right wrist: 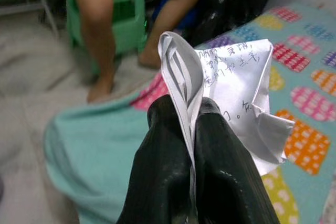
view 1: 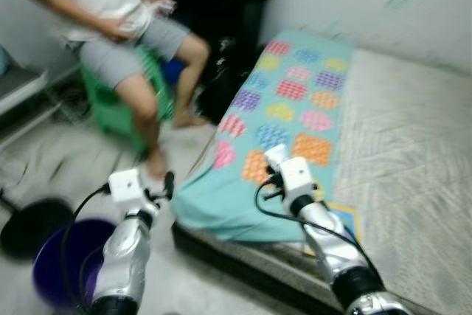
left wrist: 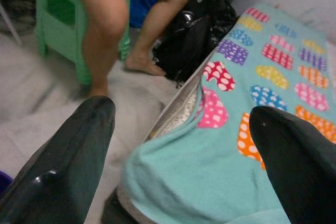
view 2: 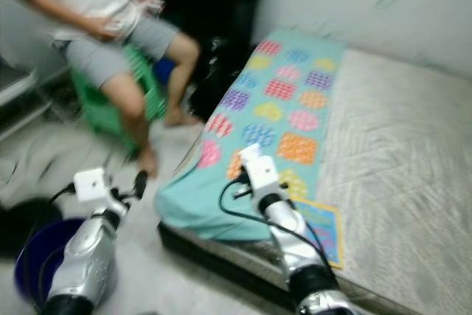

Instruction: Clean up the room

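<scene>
The right tool [right wrist: 191,129] is clamped on a crumpled paper [right wrist: 231,77] above the towel [view 1: 287,108] on the bed [view 1: 413,153]. The left tool [left wrist: 184,145], its 2 fingers apart, hovers beside the towel's corner, near what looks like a bucket [view 1: 55,267].

Turquoise towel [view 1: 295,108] with bright polka-dot and checked patches — pink, orange, purple, yellow. White paper [right wrist: 236,82], dark handwriting. Green stool [left wrist: 58,24], purple bucket [view 1: 63,267] — grey woven mattress [view 1: 413,167].
</scene>
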{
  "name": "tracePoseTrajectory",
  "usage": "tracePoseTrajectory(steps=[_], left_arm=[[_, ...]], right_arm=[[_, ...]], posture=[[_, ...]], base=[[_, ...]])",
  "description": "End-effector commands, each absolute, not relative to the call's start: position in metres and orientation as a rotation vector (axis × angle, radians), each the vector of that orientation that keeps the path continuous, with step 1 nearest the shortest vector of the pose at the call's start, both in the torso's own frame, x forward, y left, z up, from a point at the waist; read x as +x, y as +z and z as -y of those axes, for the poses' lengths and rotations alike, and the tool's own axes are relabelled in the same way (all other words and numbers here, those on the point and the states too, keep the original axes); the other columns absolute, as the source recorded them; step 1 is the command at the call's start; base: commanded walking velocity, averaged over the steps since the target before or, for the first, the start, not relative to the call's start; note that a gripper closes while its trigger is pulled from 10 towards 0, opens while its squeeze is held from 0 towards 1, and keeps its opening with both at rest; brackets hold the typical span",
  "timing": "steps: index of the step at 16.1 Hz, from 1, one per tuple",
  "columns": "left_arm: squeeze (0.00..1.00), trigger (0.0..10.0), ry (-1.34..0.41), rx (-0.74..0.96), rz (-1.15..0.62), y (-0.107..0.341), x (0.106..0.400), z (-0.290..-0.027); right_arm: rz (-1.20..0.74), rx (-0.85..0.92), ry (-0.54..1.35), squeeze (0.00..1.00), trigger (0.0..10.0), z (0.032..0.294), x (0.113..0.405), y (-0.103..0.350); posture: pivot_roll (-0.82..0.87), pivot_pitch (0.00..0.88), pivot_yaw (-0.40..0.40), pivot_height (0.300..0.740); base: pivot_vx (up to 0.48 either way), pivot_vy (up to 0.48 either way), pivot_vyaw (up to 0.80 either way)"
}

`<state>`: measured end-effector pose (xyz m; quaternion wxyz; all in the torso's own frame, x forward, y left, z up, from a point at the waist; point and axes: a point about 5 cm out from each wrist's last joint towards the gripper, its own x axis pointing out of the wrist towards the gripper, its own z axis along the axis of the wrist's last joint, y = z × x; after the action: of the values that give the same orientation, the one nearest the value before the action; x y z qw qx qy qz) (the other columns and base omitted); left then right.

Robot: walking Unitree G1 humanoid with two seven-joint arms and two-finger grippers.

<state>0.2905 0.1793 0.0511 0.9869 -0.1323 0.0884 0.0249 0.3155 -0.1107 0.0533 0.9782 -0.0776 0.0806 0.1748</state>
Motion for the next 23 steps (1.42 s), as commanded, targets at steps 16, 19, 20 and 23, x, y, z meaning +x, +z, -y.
tracePoseTrajectory(steps=[16,19,20,23], left_arm=[[0.00,10.0,0.032,-0.237,-0.173,0.0518,0.2938,-0.1796],[0.00,10.0,0.022,-0.235,-0.173,0.0526,0.2960,-0.1777],[0.00,10.0,0.020,-0.235,-0.172,0.0528,0.2960,-0.1778],[0.00,10.0,0.014,-0.231,-0.172,0.0524,0.2948,-0.1768]], right_arm=[[-0.142,-0.191,0.408,0.00,10.0,0.1010,0.3190,0.0586],[-0.134,-0.201,0.411,0.00,10.0,0.1000,0.3188,0.0592],[-0.132,-0.202,0.409,0.00,10.0,0.1008,0.3184,0.0591],[-0.133,-0.208,0.418,0.00,10.0,0.0999,0.3174,0.0583]], posture=[[-0.10,0.023,-0.052,0.740],[-0.10,0.023,-0.048,0.740],[-0.11,0.027,-0.046,0.740],[-0.11,0.033,-0.049,0.740]], base=[[0.000,0.000,0.67],[0.000,0.000,0.60],[0.000,0.000,0.59],[0.000,0.000,0.67]])
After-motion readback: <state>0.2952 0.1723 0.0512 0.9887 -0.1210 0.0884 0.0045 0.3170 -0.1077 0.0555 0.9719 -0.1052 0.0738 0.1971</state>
